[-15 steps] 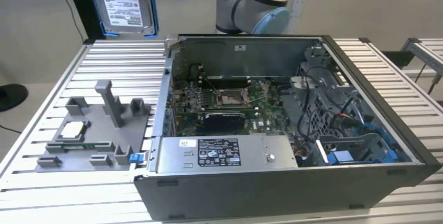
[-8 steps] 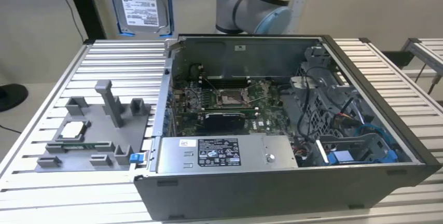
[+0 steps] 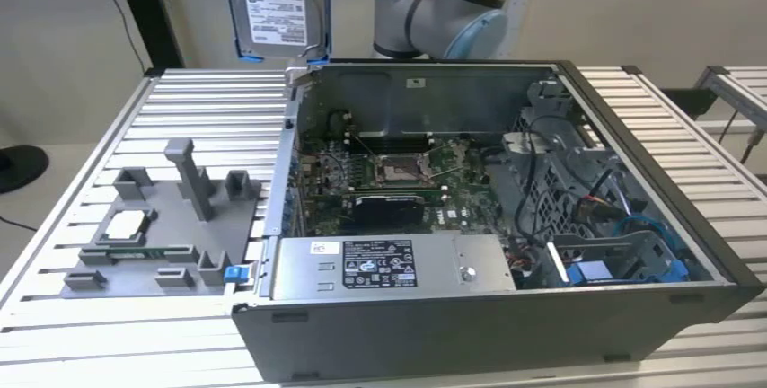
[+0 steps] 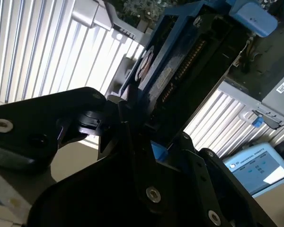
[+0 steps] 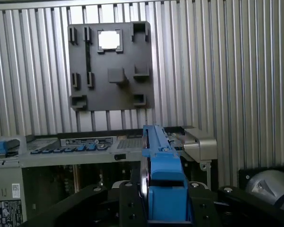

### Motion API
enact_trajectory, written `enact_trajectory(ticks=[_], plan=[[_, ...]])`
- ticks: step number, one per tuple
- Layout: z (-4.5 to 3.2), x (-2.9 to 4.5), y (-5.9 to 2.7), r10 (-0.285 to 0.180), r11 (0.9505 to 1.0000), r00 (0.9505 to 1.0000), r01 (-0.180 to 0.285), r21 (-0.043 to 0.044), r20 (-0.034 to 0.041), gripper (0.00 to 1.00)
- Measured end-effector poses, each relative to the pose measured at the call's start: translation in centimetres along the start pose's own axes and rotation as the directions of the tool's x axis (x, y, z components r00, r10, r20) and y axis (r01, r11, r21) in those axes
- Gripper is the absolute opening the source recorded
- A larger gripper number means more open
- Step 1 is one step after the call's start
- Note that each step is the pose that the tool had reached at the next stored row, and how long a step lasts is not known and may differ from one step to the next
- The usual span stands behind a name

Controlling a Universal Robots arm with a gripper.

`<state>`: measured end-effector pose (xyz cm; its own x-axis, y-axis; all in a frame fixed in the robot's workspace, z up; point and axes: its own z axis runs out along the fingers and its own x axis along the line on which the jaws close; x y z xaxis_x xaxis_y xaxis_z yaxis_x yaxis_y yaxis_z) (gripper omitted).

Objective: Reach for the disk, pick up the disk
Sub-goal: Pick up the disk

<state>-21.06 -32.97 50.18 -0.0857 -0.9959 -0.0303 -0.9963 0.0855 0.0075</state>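
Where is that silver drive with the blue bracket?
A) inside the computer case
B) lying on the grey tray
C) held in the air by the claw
C: the disk hangs above the table, clamped in the claw, outside the computer case.

Silver metal disk (image 3: 278, 11) edged in blue plastic, ribbed bare metal table (image 3: 695, 136), matt grey plastic fixture (image 3: 168, 231)

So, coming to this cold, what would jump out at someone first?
The silver disk with its blue bracket hangs at the top of the exterior view, above the far corner of the open computer case. In the first wrist view the black fingers clamp it from both sides. To the exterior view's left of the case, a grey fixture plate holds a square chip.
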Motion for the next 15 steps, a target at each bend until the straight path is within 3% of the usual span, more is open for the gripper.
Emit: enact_trajectory(ticks=[15], plan=[[-0.04, -0.58, -6.76, 0.0, 1.0, 1.0, 0.0, -0.0001, -0.0001, 0.0]])
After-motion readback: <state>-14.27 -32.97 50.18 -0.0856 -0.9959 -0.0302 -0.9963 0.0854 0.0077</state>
